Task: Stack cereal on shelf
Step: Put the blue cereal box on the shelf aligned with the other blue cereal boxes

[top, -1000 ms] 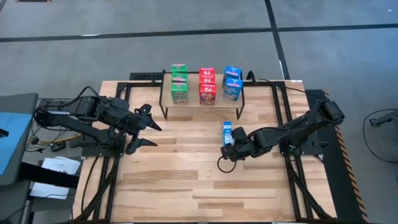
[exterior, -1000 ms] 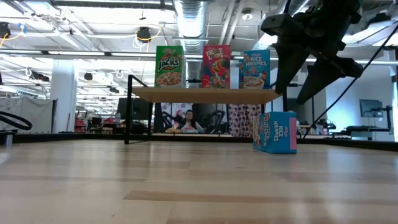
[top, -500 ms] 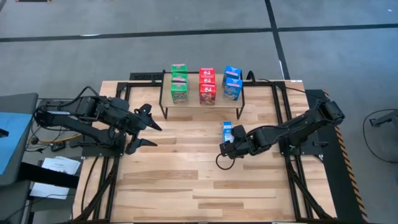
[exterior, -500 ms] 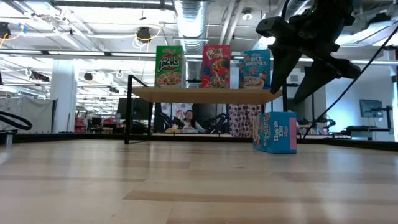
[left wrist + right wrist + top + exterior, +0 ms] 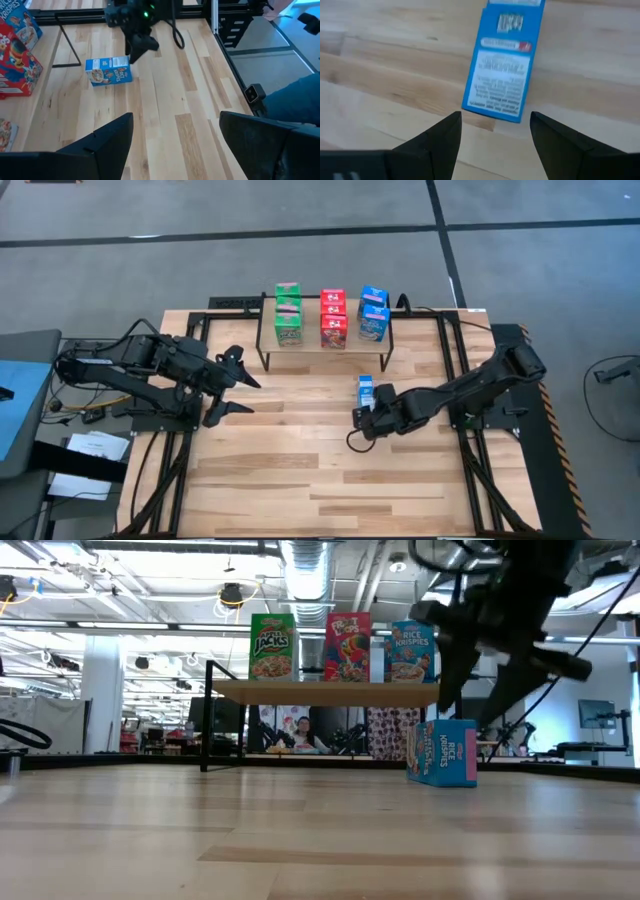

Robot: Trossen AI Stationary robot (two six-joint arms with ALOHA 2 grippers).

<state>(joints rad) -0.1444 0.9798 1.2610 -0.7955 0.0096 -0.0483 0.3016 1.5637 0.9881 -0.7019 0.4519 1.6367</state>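
Observation:
The light-wood shelf [image 5: 325, 343] on black legs stands at the table's far side. It carries rows of green [image 5: 289, 328], red [image 5: 334, 328] and blue [image 5: 373, 323] cereal boxes, standing upright. One more blue cereal box [image 5: 366, 391] [image 5: 442, 752] rests on a long narrow side on the table, in front of the shelf's right end. My right gripper [image 5: 358, 426] [image 5: 495, 135] hovers open just near of this box, fingers tipped down toward it, touching nothing. My left gripper [image 5: 236, 385] [image 5: 175, 135] waits open over the table's left part.
The slatted tabletop [image 5: 300, 470] is bare wood in front of the shelf and toward the near edge. Black frame rails [image 5: 455, 350] run along the table's sides. Beyond the far edge the low view shows a workshop room with a seated person [image 5: 303, 732].
My right gripper has come down a little toward the table beside the loose blue box and shifted slightly toward the table's left. The box and my left arm have kept still.

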